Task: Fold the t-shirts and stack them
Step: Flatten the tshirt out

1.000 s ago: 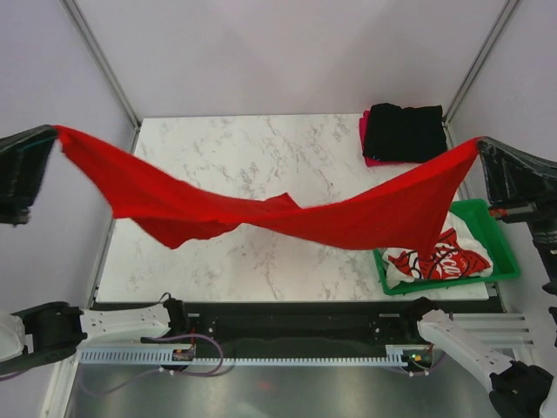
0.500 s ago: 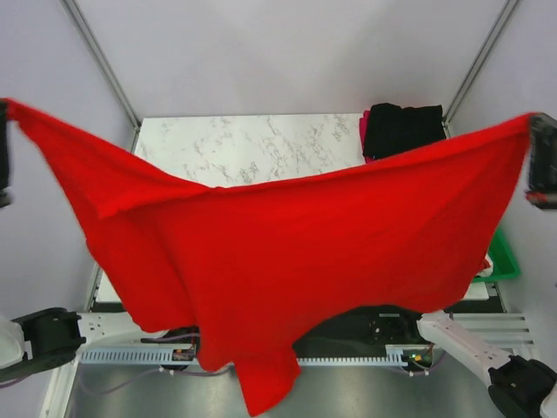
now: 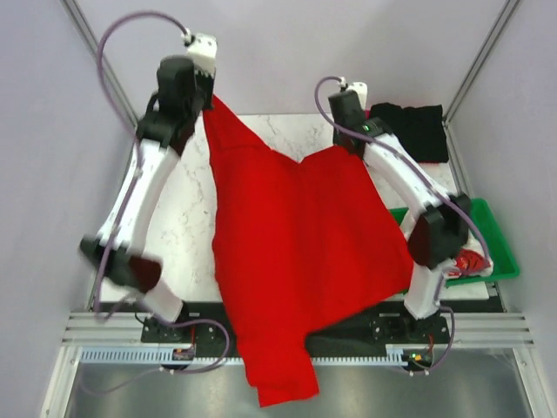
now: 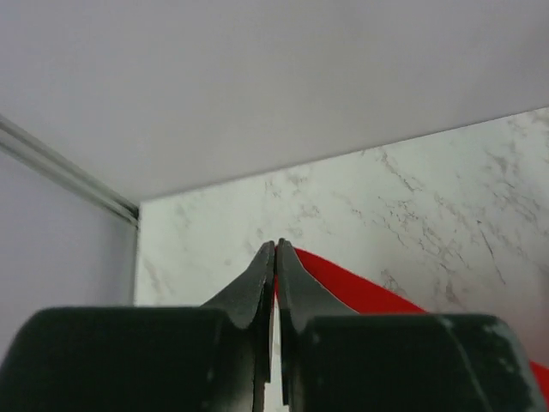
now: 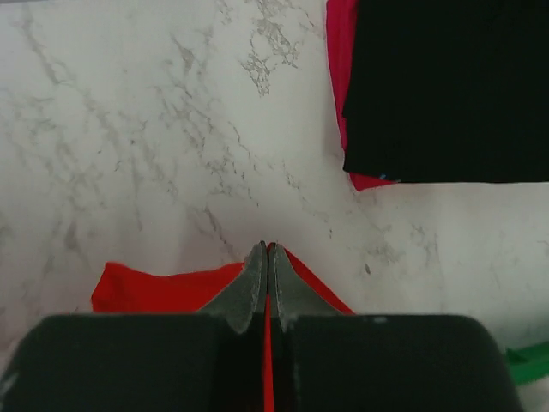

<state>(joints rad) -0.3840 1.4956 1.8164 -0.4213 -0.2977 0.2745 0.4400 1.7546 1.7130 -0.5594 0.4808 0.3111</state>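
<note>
Left gripper (image 4: 275,251) and right gripper (image 5: 267,251): we record both pinched tight on far corners of the red t-shirt (image 3: 296,252). The cloth spreads from the tips back toward the bases. Its long axis runs far-to-near, and its near end hangs past the table (image 3: 178,218). We judge it soft, light and limp, best held at its edges.

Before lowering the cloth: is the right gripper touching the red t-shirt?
Touching. The right wrist view shows the right gripper shut, red t-shirt pinched between its fingers.
</note>
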